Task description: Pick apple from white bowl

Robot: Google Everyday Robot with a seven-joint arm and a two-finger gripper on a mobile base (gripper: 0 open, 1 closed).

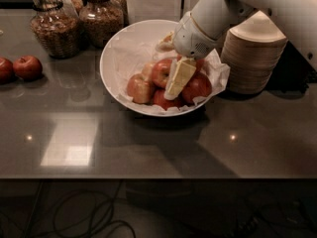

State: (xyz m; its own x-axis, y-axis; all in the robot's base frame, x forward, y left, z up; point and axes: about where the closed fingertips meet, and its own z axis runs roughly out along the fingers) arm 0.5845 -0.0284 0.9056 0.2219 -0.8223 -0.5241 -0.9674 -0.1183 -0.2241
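Note:
The white bowl (pixel 116 58), lined with crinkled white paper, stands at the middle back of the dark table. Several red apples lie in its middle. One with yellow-orange streaks (pixel 161 72) sits near the top of the pile, with others at the left (pixel 140 88) and right (pixel 198 87). My gripper (pixel 172 94) reaches down from the upper right into the pile. Its cream-coloured tip lies between the streaked apple and the right-hand apple, touching or very close to both. The white arm hides the bowl's far right rim.
A tall stack of beige paper bowls (pixel 252 53) stands right beside the white bowl, under my arm. Two glass jars (pixel 52 29) (pixel 101 16) stand at the back left. Two deep-red apples (pixel 27 67) lie at the far left. The table's front edge (pixel 148 176) runs across below.

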